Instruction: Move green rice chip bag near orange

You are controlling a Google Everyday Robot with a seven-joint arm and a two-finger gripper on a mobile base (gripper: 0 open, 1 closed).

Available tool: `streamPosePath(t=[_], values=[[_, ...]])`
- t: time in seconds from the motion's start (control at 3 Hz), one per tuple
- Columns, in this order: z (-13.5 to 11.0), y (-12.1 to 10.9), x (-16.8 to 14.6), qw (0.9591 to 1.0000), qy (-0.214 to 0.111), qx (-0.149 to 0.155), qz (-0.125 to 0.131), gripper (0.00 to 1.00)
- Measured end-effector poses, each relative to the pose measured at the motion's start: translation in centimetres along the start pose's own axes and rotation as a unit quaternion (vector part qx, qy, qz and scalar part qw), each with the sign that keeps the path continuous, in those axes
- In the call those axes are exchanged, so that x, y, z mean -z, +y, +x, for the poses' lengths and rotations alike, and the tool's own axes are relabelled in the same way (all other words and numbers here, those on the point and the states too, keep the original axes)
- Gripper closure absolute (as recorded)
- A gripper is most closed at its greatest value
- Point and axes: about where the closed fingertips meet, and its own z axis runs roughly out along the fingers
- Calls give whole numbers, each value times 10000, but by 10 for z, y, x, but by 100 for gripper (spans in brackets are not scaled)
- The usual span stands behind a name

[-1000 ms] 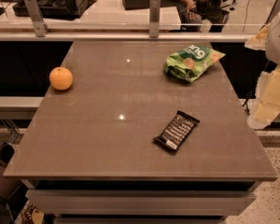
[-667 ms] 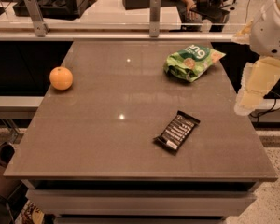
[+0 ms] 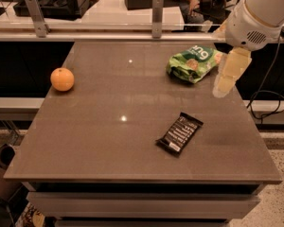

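Note:
The green rice chip bag (image 3: 193, 62) lies at the far right of the grey-brown table (image 3: 104, 141), glossy green with white lettering. The orange (image 3: 62, 79) sits near the table's left edge, far from the bag. My gripper (image 3: 227, 78) hangs from the white arm at the upper right, above the table's right side, just right of the bag and not touching it. It holds nothing.
A flat black candy bar wrapper (image 3: 179, 132) lies right of the table's middle, toward the front. A rail with two metal posts (image 3: 156, 15) runs along the far edge. A cable (image 3: 270, 103) hangs beyond the right edge.
My arm has swung in from the right edge, leftward and farther over the table, bringing the gripper close beside the green bag. The bag, orange and wrapper have not moved.

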Motion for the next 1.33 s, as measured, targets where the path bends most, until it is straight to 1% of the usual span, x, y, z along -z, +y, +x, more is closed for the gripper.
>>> streamPosePath(t=[0.33,0.67,1.0,1.33], values=[[-7,-26,-20,9997,-142,43,181,0],[-8,-60,-29,9978,-40,82,656,0],[-8,-93,-34,9939,312,189,1043,0],[-15,-114,-50,9899,626,345,1226,0]])
